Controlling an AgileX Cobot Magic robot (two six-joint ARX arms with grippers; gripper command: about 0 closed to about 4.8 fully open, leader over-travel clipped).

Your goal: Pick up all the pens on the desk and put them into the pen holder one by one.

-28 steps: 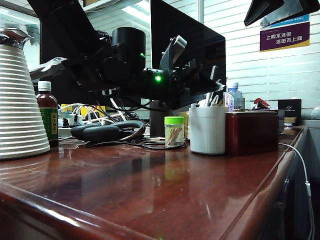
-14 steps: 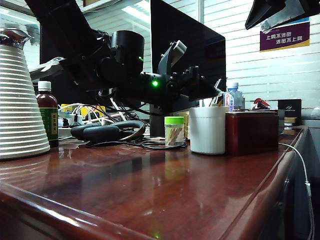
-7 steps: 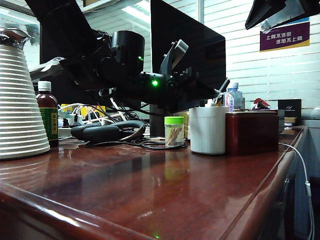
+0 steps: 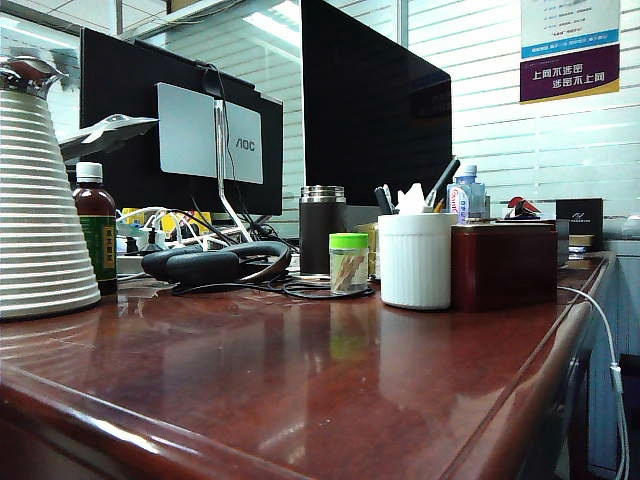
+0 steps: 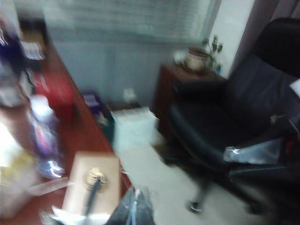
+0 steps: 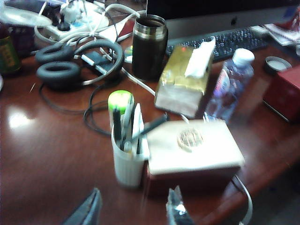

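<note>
Here, the white pen holder (image 4: 416, 260) stands on the desk (image 4: 300, 390), touching the dark red box (image 4: 503, 264), with a green-lidded jar (image 4: 348, 262) just beside it and a steel-and-black flask (image 4: 321, 228) behind. The pens (image 6: 125, 125) stand inside it, tips leaning out. Headphones (image 6: 75, 61), a gold tissue pack (image 6: 180, 84) and a water bottle (image 6: 227, 86) lie nearby.

Neither arm appears in the exterior view. The left wrist view is heavily blurred; the left gripper (image 5: 133, 211) shows only as a closed dark tip at the frame edge. The right gripper (image 6: 131, 208) hangs above the desk edge, jaws apart, empty.
</note>
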